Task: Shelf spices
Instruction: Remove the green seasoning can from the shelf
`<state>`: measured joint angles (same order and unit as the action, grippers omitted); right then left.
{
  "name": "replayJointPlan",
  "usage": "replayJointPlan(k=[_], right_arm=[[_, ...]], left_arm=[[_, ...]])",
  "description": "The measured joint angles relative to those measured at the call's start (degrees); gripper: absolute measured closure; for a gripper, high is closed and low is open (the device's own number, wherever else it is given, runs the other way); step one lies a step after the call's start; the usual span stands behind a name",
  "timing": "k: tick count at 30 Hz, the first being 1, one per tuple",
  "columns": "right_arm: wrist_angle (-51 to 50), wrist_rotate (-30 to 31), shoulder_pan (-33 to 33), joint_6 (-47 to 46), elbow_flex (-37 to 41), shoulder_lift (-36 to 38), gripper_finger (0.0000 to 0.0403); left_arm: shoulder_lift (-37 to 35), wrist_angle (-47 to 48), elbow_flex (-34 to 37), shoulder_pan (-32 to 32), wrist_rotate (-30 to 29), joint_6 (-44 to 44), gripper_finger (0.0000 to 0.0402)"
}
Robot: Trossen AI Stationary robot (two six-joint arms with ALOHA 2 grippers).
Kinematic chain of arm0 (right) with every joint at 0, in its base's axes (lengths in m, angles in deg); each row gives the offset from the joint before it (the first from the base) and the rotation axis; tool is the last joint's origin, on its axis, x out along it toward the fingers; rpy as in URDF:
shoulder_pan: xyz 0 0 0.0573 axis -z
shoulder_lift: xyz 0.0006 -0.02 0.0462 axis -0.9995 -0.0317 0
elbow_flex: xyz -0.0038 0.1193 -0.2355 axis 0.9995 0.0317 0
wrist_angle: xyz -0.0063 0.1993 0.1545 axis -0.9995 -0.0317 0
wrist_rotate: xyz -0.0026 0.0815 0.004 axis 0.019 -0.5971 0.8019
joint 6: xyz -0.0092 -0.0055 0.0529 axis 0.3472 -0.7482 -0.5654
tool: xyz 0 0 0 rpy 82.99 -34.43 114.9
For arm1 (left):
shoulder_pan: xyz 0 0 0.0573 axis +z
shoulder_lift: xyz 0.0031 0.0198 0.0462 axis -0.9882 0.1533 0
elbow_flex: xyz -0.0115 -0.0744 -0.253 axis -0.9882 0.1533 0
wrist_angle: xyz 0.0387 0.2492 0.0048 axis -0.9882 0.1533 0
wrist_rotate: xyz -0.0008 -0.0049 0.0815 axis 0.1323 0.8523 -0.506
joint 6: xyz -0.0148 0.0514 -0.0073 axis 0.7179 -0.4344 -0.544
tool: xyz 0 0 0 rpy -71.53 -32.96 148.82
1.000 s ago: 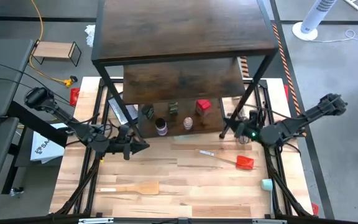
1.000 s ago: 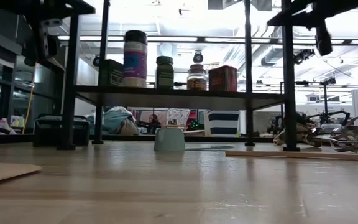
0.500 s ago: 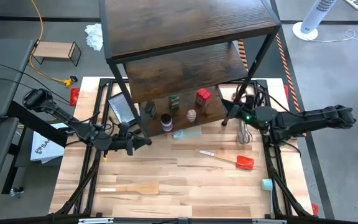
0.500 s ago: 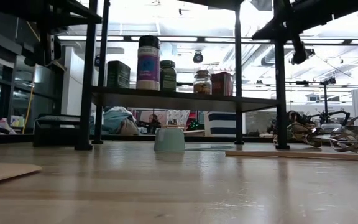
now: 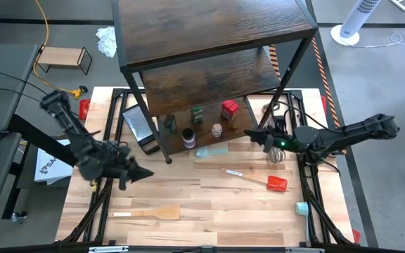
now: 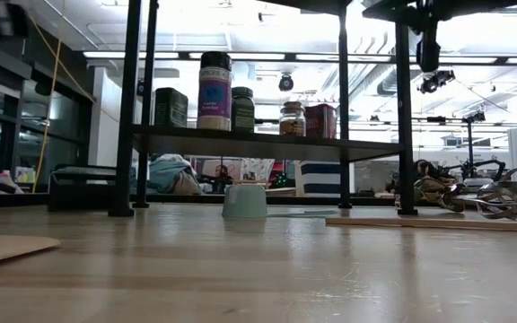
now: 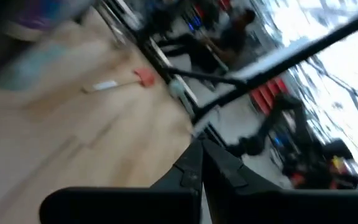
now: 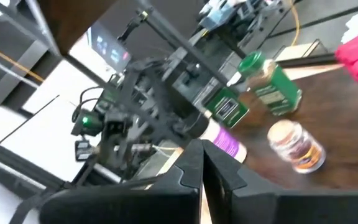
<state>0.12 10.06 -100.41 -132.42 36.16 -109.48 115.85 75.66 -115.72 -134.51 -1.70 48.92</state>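
Five spice jars (image 5: 201,124) stand on the lowest board of the dark three-tier shelf (image 5: 209,28), frame centre: green-lidded, red, purple-labelled, dark, pale. Left gripper (image 5: 145,174) and right gripper (image 5: 250,134) each show fingers pressed together, empty.

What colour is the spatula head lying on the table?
Red; the spatula shows best in the high view.

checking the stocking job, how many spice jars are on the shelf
5, in a row on the shelf's lowest board: dark box-shaped jar, tall purple-labelled jar, green-lidded jar, short glass jar, red tin. Others might hide under the upper boards.
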Motion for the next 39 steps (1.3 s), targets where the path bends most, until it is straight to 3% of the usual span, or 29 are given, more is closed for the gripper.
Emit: replayJointPlan(k=[5, 7, 9, 15, 20, 23, 27, 32, 35, 39], right_arm=[[-0.1, 3.0, -2.7, 0.0, 0.0, 0.0, 0.0403], [-0.1, 3.2, -2.9, 0.0, 0.0, 0.0, 0.0403], [-0.1, 3.2, -2.9, 0.0, 0.0, 0.0, 0.0403], [-0.1, 3.2, -2.9, -0.3, 0.0, -0.1, 0.0403], [-0.1, 3.2, -2.9, -0.5, 0.0, -0.1, 0.0403], [-0.1, 3.2, -2.9, -0.5, 0.0, -0.1, 0.0403], [-0.1, 3.1, -2.9, -0.5, 0.0, -0.2, 0.0403], [-0.1, 3.0, -2.9, -0.5, 0.0, -0.2, 0.0403], [-0.1, 2.9, -2.9, -0.5, 0.0, -0.2, 0.0403], [-0.1, 2.4, -2.9, -1.6, 0.0, -0.2, 0.0403]], left_arm=[[-4.9, 13.1, -0.2, -6.6, -25.8, 9.0, 0.0402], [-6.6, 18.6, -0.2, -5.7, -30.9, 13.5, 0.0402], [-8.1, 22.8, -0.2, -3.1, -31.8, 16.8, 0.0402], [-10.8, 31.8, -0.2, 9.3, -27.3, 26.8, 0.0402], [-10.6, 34.0, -0.2, 20.1, -13.9, 27.2, 0.0382], [-9.7, 32.5, -0.2, 24.4, -9.7, 25.2, 0.0341], [-8.9, 29.6, -0.2, 29.1, -8.9, 21.2, 0.0263], [-6.9, 24.5, -0.2, 35.2, -2.2, 11.4, 0.0168], [-4.9, 18.0, -0.2, 38.5, 0.7, 4.3, 0.0133], [-1.9, 12.2, -0.2, 42.9, 4.6, -0.4, 0.0120]])
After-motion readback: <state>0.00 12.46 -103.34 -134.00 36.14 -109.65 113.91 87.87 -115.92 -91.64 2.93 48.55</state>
